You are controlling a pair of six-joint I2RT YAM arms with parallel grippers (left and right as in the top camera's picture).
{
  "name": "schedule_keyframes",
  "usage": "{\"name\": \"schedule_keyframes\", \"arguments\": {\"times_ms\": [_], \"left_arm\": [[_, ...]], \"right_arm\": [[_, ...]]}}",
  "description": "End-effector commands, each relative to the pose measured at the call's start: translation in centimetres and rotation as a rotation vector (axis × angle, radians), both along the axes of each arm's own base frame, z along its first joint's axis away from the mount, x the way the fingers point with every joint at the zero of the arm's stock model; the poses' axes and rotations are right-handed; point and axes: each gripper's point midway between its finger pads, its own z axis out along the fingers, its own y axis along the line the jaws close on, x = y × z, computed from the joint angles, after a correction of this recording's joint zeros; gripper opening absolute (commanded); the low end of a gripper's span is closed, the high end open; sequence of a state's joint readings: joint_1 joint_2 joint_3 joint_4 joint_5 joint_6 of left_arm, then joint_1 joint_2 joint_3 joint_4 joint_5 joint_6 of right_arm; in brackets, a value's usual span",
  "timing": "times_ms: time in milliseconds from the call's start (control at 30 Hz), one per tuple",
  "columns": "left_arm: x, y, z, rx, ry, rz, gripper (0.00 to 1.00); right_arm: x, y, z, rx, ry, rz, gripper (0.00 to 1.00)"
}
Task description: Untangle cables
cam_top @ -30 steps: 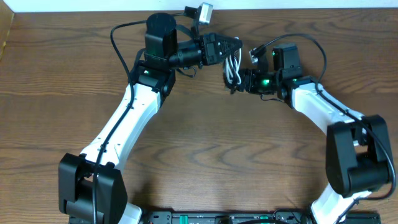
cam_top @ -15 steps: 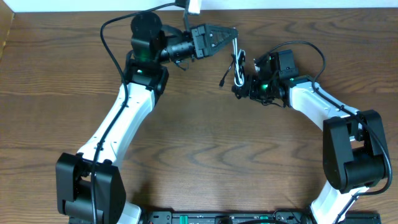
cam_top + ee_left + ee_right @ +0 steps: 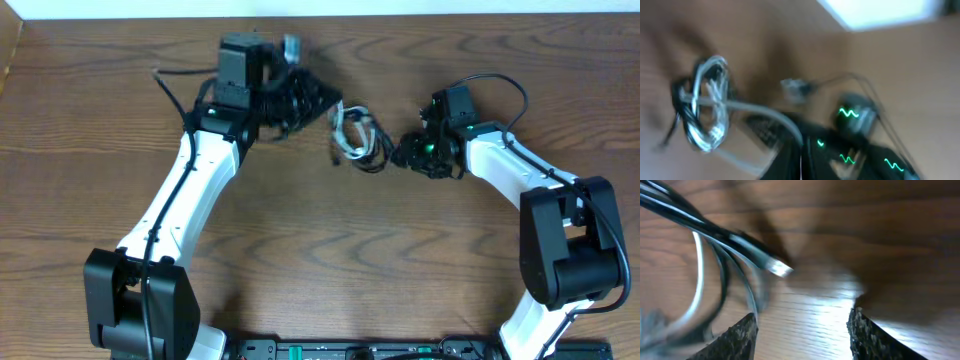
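The biggest thing is the brown wooden table (image 3: pixel 330 260). It fills nearly the whole top view. A thin pale strip (image 3: pixel 450 7) runs along the top edge of the frame, past the far side of the table.

The white left arm (image 3: pixel 185 200) reaches from the lower left up to the upper middle. The right arm (image 3: pixel 510 175) reaches from the lower right up to the middle right.

The left gripper (image 3: pixel 322 100) is a dark blur in the upper middle. It is closed and holds the white cable. The right gripper (image 3: pixel 802 330) is partly open. Only bare wood shows between its two fingers (image 3: pixel 737 337), and it holds nothing.

The cables (image 3: pixel 355 135) hang from the left gripper in a small messy bunch between the two grippers. The white cable (image 3: pixel 707 107) is looped in a coil. The black cable (image 3: pixel 715 230) crosses the upper left of the right wrist view and ends in a small silver plug (image 3: pixel 777 269).
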State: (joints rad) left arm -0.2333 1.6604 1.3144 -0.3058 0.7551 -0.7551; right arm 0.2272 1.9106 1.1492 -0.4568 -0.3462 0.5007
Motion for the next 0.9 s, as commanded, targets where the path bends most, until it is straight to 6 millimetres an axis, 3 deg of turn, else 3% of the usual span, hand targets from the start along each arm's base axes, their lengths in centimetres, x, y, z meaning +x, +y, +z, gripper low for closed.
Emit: {"name": "schedule_keyframes", "arguments": {"times_ms": [0, 133, 300, 367, 467, 633, 867], "left_arm": [[1.1, 3.5, -1.9, 0.292, -0.086, 0.109, 0.07], [-0.9, 4.3, -4.2, 0.414, -0.009, 0.095, 0.07], [-2.6, 3.7, -5.8, 0.474, 0.05, 0.059, 0.08], [-2.4, 3.1, -5.5, 0.463, 0.03, 0.053, 0.07], [-1.5, 2.9, -4.6, 0.398, 0.043, 0.124, 0.08], [-0.1, 1.7, -1.9, 0.196, 0.053, 0.179, 0.08], [-0.2, 1.2, -1.5, 0.048, 0.234, 0.321, 0.07]], "right_arm": [[0.0, -1.7, -0.8, -0.06, 0.012, -0.021, 0.54], [0.0, -1.5, -0.7, -0.051, -0.004, 0.027, 0.57], [0.5, 3.6, 2.7, 0.227, -0.149, 0.276, 0.64], [0.3, 6.7, 6.1, 0.434, -0.268, 0.428, 0.67], [0.1, 8.5, 8.6, 0.554, -0.363, 0.528, 0.7], [-0.3, 10.0, 9.2, 0.561, -0.44, 0.623, 0.77], [-1.6, 12.9, 9.8, 0.554, -0.539, 0.764, 0.77]]}}
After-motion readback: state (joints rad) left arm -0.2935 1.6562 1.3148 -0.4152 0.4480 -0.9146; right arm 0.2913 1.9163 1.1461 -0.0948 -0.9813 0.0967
